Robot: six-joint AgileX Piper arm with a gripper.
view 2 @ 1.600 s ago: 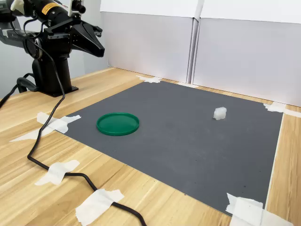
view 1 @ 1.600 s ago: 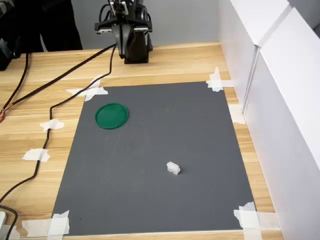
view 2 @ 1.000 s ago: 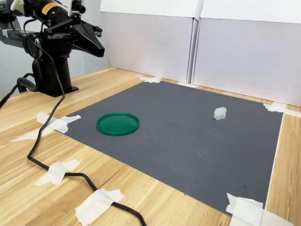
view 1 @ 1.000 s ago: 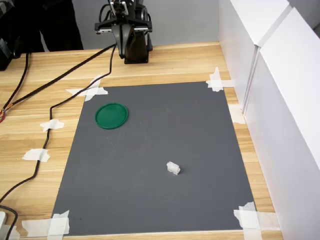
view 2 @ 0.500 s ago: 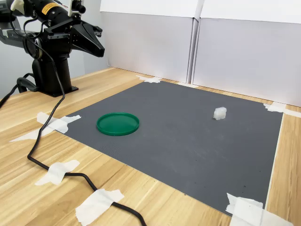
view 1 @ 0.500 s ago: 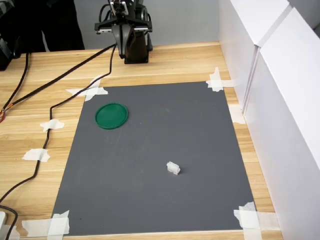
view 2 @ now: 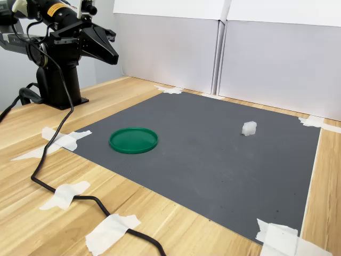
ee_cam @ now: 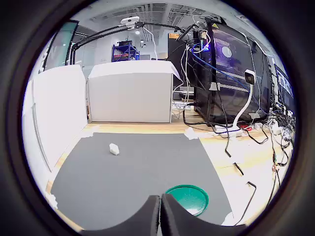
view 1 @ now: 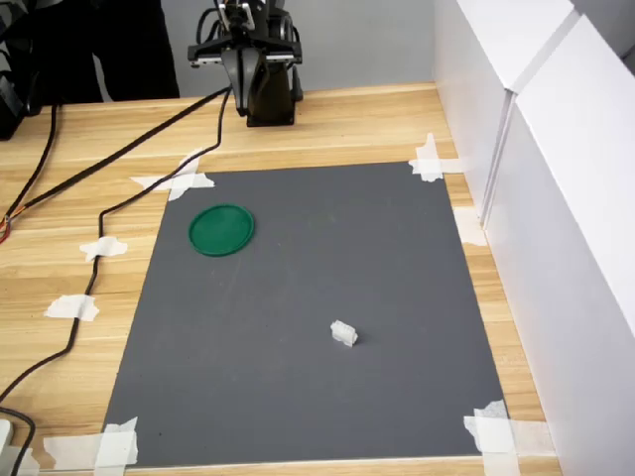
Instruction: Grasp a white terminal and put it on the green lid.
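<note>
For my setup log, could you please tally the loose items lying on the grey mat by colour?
White: 1, the white terminal
Green: 1, the green lid
Total: 2, lying well apart on the grey mat

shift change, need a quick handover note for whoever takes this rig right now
Gripper: shut and empty, raised near the arm's base, off the mat.
White terminal: lying loose on the grey mat, toward the near edge in the first exterior view, well apart from the lid.
Green lid: flat on the mat near its far left corner in the first exterior view, nothing on it.
Done: nothing yet; the terminal is untouched.
Left: open the gripper, reach out to the terminal, grasp it, carry it over and set it on the lid.
</note>
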